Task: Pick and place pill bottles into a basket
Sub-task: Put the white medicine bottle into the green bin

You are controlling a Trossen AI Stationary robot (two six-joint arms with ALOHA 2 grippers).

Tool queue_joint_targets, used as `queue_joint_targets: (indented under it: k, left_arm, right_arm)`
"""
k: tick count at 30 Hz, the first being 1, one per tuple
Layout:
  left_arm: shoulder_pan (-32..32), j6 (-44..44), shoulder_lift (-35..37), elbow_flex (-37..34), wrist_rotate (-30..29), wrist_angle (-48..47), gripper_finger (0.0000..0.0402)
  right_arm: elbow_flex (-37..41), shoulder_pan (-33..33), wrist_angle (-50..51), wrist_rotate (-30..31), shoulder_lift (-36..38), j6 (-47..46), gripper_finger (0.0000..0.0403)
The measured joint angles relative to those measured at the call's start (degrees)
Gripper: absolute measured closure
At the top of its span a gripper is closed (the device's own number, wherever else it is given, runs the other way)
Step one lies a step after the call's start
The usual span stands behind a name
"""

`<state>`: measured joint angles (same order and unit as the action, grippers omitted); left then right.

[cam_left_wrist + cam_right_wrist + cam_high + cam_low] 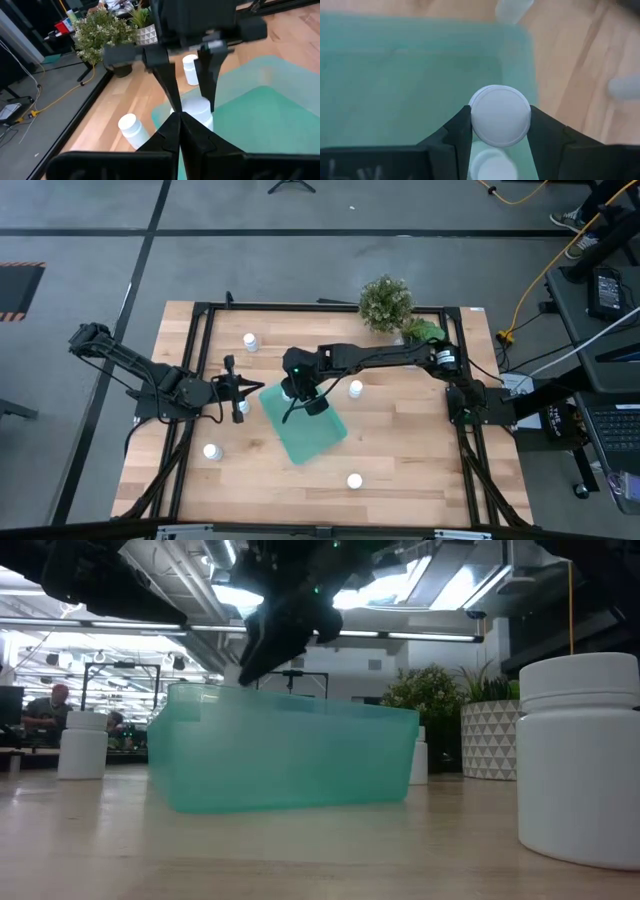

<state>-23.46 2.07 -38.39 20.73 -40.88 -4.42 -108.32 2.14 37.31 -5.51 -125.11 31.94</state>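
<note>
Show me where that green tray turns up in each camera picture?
High view: the basket lies at the table's centre.
Low view: centre-left, in the foreground.
Left wrist view: on the right side.
Right wrist view: it fills the upper left.
Shared landmark: the right gripper holding a pill bottle over it.

High view straight down over the whole worktop (400, 440), low view level at worktop height, close to the basket (285, 760), facing the room, left wrist view oblique toward the basket's edge, right wrist view close, downward into the basket, all four share the basket
</note>
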Motion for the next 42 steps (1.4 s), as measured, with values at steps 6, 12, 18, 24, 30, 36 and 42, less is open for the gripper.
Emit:
queue_joint_targets:
  k: [6, 12, 18, 24, 30, 36, 42]
  left_arm:
    - [0.0, -0.7, 0.0, 0.0, 0.0, -0.1, 0.0399]
    - [0.0, -0.9, 0.0, 0.0, 0.0, -0.2, 0.0396]
    - [0.0, -0.9, 0.0, 0.0, 0.0, -0.3, 0.0399]
    - [0.0, -0.9, 0.0, 0.0, 0.0, -0.3, 0.0396]
    - [0.0, -0.9, 0.0, 0.0, 0.0, -0.3, 0.0399]
    - [0.0, -0.9, 0.0, 0.0, 0.0, -0.3, 0.0396]
    - [0.0, -0.9, 0.0, 0.0, 0.0, -0.3, 0.0399]
  right_arm:
    - [0.0, 0.2, -0.2, 0.3, -2.0, 0.0, 0.0254]
    - [0.0, 0.3, 0.2, 1.4, -3.1, 0.0, 0.0254]
    - [0.0, 0.4, -0.3, 1.4, -3.6, -0.1, 0.0254]
    - [0.0, 0.4, -0.9, 1.4, -4.8, -0.1, 0.0254]
    - [0.0, 0.4, -1.1, 1.4, -5.0, -0.1, 0.0254]
    - [0.0, 0.8, -1.2, 1.5, -5.0, -0.2, 0.0245]
    - [0.0, 0.9, -1.2, 1.5, -5.1, -0.2, 0.0193]
